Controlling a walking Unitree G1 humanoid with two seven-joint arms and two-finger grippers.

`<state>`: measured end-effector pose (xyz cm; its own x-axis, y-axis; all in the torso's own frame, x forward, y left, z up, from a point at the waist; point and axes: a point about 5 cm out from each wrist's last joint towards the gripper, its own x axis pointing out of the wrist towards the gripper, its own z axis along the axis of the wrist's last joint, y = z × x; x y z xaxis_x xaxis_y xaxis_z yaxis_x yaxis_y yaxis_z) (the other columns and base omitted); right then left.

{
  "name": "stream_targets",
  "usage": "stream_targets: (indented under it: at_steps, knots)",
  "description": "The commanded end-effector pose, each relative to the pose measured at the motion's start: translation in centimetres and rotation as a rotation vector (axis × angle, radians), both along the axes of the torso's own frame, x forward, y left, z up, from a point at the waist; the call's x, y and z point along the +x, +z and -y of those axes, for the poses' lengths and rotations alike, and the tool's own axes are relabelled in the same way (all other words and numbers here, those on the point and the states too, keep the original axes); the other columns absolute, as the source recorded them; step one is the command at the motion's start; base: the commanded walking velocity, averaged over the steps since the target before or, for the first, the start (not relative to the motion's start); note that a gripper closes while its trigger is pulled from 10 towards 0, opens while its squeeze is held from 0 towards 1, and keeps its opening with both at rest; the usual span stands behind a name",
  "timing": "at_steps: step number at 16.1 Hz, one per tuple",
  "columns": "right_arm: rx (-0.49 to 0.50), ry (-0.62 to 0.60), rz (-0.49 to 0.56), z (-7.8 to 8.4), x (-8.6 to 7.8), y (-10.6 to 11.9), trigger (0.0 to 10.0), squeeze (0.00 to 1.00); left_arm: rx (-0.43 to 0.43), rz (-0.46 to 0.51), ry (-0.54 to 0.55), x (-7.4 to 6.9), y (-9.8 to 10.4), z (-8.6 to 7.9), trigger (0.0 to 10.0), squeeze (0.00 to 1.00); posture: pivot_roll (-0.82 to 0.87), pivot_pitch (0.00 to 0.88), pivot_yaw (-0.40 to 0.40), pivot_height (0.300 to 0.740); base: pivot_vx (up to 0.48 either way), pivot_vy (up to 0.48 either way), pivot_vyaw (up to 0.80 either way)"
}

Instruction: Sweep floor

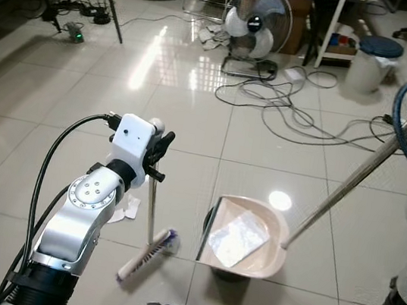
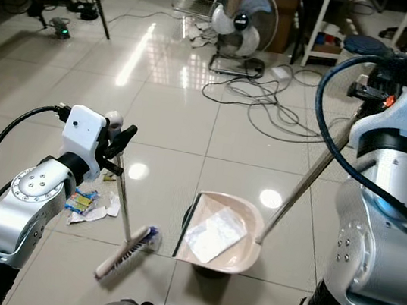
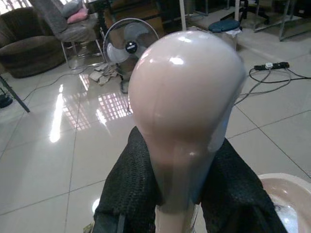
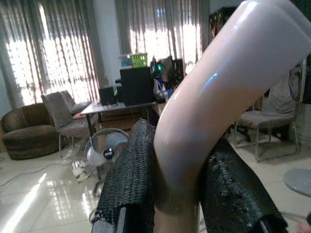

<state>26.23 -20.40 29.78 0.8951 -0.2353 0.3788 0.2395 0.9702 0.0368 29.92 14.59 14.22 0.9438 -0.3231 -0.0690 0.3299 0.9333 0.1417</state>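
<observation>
Scraps of litter (image 2: 90, 204) lie on the floor (image 1: 264, 154) just left of the broom head (image 1: 146, 255), opposite the dustpan (image 1: 246, 238). The left end effector (image 1: 159, 150) clamps the broom handle; the right end effector (image 2: 375, 82) clamps the dustpan's slanting pole.

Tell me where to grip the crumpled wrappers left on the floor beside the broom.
Take the wrappers from straight above, pinching the raised crumpled edge, since they lie flat on the tile. The left pincer is shut on the broom handle, so it must release first.
</observation>
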Motion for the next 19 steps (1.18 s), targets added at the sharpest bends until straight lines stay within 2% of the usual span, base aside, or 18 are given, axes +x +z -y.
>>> stream_targets:
  at_steps: [1,5,9,13,18,19]
  knots:
    - [-0.059,0.060,0.073,-1.1,0.0,0.9,10.0,0.00,0.016,0.034,0.001,0.1,0.6,-0.3,10.0,0.00,-0.07,0.078,0.079,0.740,0.000,0.000,0.00]
    - [-0.149,0.124,0.103,-2.8,0.7,0.8,10.0,0.00,0.017,0.031,0.001,0.0,0.5,-0.3,10.0,0.00,-0.06,0.084,0.079,0.740,0.000,0.000,0.00]
    - [-0.325,0.252,0.170,-6.2,1.3,0.9,10.0,0.00,0.021,0.035,0.010,0.0,0.6,-0.5,10.0,0.00,-0.05,0.086,0.078,0.740,0.000,0.000,0.00]
    - [-0.438,0.367,0.290,-9.1,0.7,1.3,10.0,0.00,0.025,0.037,0.011,0.0,0.6,-0.6,10.0,0.00,-0.05,0.086,0.084,0.740,0.000,0.000,0.00]
    - [-0.555,0.527,0.319,-12.4,-0.2,-0.1,10.0,0.00,0.029,0.043,0.012,0.1,0.7,-0.6,10.0,0.00,-0.04,0.084,0.085,0.740,0.000,0.000,0.00]
    - [-0.628,0.590,0.320,-13.6,-0.5,-0.7,10.0,0.00,0.030,0.042,0.010,0.1,0.7,-0.6,10.0,0.00,-0.04,0.081,0.086,0.740,0.000,0.000,0.00]
